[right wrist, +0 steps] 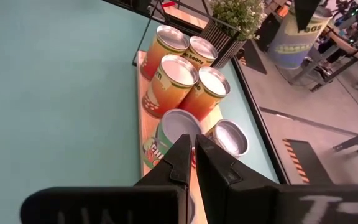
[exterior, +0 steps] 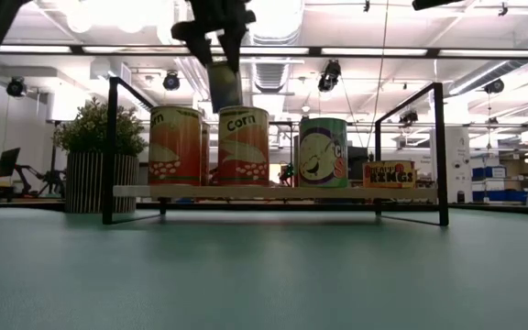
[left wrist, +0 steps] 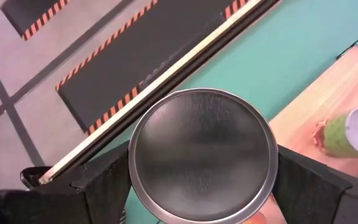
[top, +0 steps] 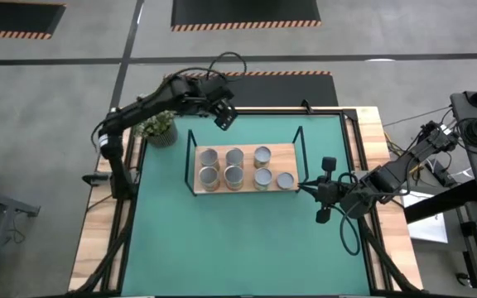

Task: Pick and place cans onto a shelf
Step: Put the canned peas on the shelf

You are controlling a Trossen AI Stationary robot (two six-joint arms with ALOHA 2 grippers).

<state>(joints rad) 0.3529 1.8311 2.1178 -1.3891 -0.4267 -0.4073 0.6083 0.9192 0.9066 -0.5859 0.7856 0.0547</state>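
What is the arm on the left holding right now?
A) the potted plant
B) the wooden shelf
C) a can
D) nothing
C: the left wrist view shows a round-topped can clamped between the left gripper's fingers, above the table's far edge and off the shelf.

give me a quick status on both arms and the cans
Left gripper shut on a can, high past the shelf's far edge. Right gripper shut, empty, waiting beside the shelf. Seven cans on board. Nothing in the way.

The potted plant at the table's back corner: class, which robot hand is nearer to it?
Left. The left hand, holding a can, hangs just beside the potted plant. The right hand, shut, sits beyond the shelf's opposite end.
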